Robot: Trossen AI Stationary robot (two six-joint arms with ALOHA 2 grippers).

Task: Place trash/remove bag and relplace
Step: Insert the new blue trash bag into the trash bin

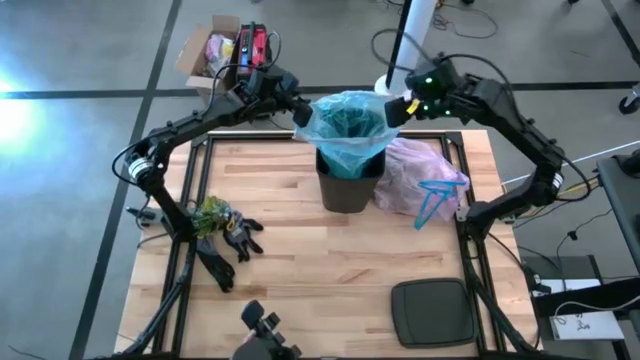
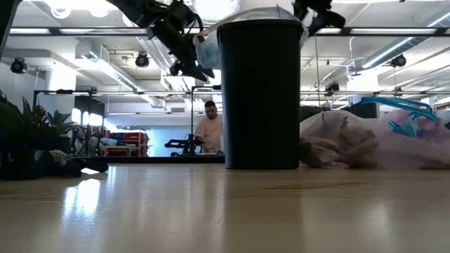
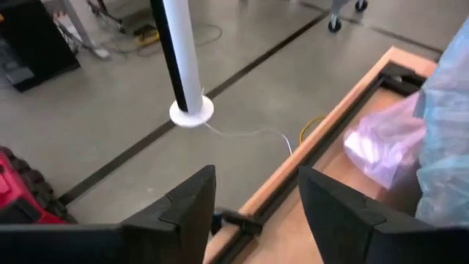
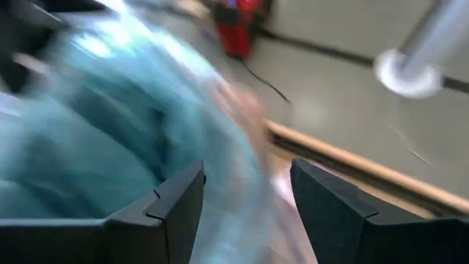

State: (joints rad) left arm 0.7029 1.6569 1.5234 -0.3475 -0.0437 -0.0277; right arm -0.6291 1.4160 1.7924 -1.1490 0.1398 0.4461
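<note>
already the left pincer [image 1: 297,117] is seen parted and empty at the far-left rim of the black bin [image 1: 349,185], the right pincer [image 1: 397,108] likewise parted with nothing gripped at the far-right rim. a light blue liner [image 1: 350,120] is draped over the bin; its seating is judged unfinished. the pink bag [image 1: 425,175] is laid on the bench [image 1: 300,270] just beside the bin.

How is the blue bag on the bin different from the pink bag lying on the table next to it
The blue bag is stretched open over the rim of the black bin, standing upright; the pink bag lies slumped on the table beside the bin. The blue bag looks empty inside; the pink bag is bunched and bulging, its blue drawstrings trailing loose. Both are thin, translucent plastic.
</note>
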